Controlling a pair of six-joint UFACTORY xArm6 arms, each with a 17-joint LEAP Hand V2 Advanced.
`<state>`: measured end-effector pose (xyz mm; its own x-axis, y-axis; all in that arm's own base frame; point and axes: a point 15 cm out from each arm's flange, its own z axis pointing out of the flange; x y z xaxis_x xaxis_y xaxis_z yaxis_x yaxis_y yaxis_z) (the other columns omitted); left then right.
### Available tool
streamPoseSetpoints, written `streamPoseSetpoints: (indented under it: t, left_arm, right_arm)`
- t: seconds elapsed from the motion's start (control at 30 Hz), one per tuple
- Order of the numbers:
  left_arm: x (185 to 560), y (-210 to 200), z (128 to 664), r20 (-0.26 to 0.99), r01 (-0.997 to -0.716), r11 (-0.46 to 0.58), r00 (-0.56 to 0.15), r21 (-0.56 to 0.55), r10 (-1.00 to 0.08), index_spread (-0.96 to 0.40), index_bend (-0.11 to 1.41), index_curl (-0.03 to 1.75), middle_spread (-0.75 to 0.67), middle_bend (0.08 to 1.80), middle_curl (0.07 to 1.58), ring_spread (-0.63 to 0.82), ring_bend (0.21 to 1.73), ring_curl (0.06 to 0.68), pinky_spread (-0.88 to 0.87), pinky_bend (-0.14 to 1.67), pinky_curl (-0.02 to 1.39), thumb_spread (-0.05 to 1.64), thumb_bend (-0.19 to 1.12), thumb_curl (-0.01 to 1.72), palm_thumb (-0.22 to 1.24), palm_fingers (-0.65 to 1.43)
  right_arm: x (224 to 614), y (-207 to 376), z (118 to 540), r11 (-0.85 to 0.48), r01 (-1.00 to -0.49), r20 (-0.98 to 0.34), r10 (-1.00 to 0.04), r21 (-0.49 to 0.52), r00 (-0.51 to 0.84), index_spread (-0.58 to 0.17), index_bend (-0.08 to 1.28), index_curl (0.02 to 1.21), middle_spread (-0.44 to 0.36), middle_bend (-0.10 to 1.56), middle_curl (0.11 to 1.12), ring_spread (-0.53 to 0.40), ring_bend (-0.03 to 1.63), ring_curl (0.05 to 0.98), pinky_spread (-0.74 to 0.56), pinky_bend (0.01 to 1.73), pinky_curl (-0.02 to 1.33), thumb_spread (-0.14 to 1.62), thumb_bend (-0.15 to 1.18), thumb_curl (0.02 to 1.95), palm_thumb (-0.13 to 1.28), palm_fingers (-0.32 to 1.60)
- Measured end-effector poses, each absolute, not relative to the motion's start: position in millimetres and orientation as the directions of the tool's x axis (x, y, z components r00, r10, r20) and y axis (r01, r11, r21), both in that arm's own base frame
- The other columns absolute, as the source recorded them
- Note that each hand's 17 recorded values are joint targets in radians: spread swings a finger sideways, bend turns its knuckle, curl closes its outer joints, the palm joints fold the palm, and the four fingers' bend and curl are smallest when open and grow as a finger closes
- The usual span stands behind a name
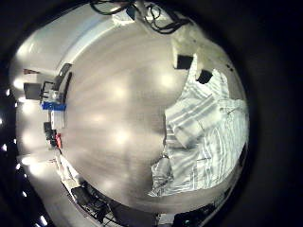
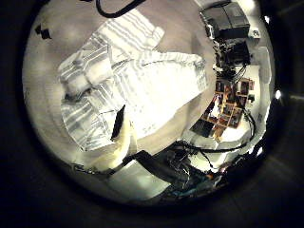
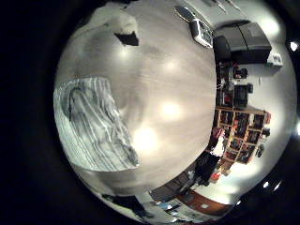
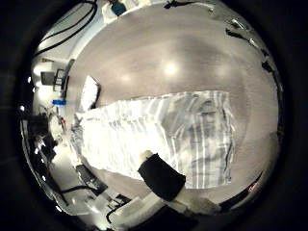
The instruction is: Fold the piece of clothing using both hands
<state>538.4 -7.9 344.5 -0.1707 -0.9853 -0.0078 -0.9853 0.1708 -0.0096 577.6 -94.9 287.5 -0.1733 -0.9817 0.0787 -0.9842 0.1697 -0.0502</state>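
The striped garment is seen spread flat on the wooden table, with one part folded over near a table edge in the left thumb side palm view. Both palms are held above the table and faced down at the cloth, with nothing gripped. How far the fingers of the left hand and the right hand are opened cannot be told.

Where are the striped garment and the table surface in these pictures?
striped garment (image 4: 164, 130): right thumb side palm view, middle of the spread cloth.
table (image 3: 159, 84): right little finger side palm view, bare wood-grain part beside the garment.
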Motion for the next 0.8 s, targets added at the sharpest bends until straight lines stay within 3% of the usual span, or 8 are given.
streamPoseSetpoints:
  t: [0.17, 0.33, 0.5, 0.8]
  left_arm:
    - [503, -23, 344, 0.018, -0.983, 0.181, -0.18, 0.043, -0.983, -0.05, 0.15, 0.64, 0.24, 0.19, 0.5, 0.28, 0.78, 0.301, 0.4, 0.45, 0.49, 1.08, -0.02, 0.38, 0.42, 0.0]
    - [476, -40, 301, 0.039, -0.966, 0.208, -0.204, 0.156, -0.978, -0.03, 0.16, 0.56, 0.26, 0.19, 0.47, 0.32, 0.76, 0.283, 0.44, 0.41, 0.45, 1.09, -0.02, 0.37, 0.43, 0.02]
    - [456, -49, 262, 0.084, -0.954, 0.191, -0.176, 0.233, -0.981, -0.02, 0.17, 0.5, 0.26, 0.19, 0.44, 0.36, 0.72, 0.268, 0.46, 0.39, 0.42, 1.1, -0.02, 0.36, 0.44, 0.03]
    - [452, -47, 243, 0.099, -0.956, 0.173, -0.154, 0.238, -0.983, -0.01, 0.17, 0.44, 0.26, 0.19, 0.39, 0.39, 0.69, 0.253, 0.47, 0.37, 0.39, 1.11, -0.02, 0.35, 0.44, 0.06]
  right_arm:
    - [563, -114, 275, 0.22, -0.975, 0.071, -0.973, 0.01, -0.219, -0.325, 0.16, 0.44, -0.01, 0.53, 0.43, 0.014, 0.94, 0.367, 0.4, 0.9, 0.44, 1.22, -0.03, 0.3, 0.26, 0.21]
    - [551, -113, 244, 0.253, -0.962, 0.037, -0.967, 0.104, -0.25, -0.272, 0.16, 0.41, 0.045, 0.52, 0.41, 0.056, 0.94, 0.353, 0.42, 0.91, 0.43, 1.17, -0.03, 0.3, 0.23, 0.21]
    - [554, -114, 210, 0.27, -0.952, 0.042, -0.963, 0.146, -0.266, -0.25, 0.18, 0.39, 0.063, 0.52, 0.41, 0.087, 0.91, 0.331, 0.43, 0.89, 0.41, 1.16, -0.02, 0.3, 0.23, 0.22]
    - [552, -111, 180, 0.267, -0.944, 0.045, -0.964, 0.191, -0.264, -0.221, 0.19, 0.38, 0.073, 0.49, 0.39, 0.104, 0.89, 0.298, 0.44, 0.86, 0.36, 1.14, -0.02, 0.3, 0.22, 0.27]
